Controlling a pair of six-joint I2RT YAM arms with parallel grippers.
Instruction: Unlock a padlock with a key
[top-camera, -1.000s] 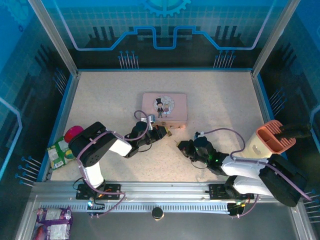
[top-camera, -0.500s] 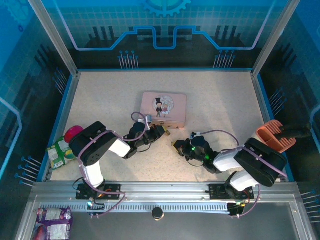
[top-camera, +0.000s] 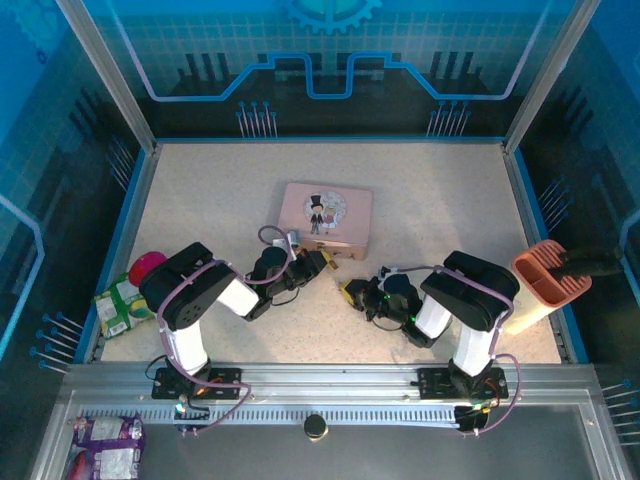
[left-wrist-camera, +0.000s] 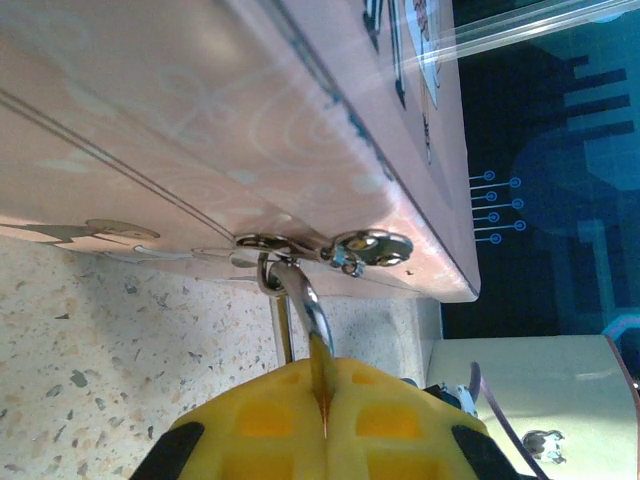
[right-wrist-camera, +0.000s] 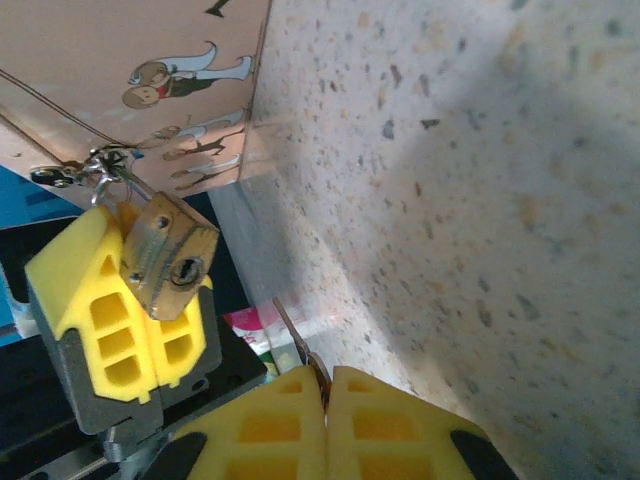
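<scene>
Speckled tabletop (right-wrist-camera: 480, 200): at lower centre we see the right gripper (right-wrist-camera: 325, 385) clamped on the key (right-wrist-camera: 292, 328). Beyond, at left, the left gripper (right-wrist-camera: 140, 335) pinches the padlock (right-wrist-camera: 168, 255), its shackle hooked through the pink tin (right-wrist-camera: 120, 60) hasp.

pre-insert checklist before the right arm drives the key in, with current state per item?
1. Left gripper clamped on the padlock: ok, yellow pads shut on its shackle.
2. Right gripper holding the key: ok, thin blade sticks out between the shut pads.
3. Keyhole turned towards the key: ok, its face shows in the right wrist view.
4. Key tip lined up with the keyhole: not ok, tip sits below and right of it, with a gap.
5. Blade rotation matched to the slot: cannot tell.
6. Shackle seated through the hasp of the pink tin: ok, so the padlock is tethered there.
</scene>
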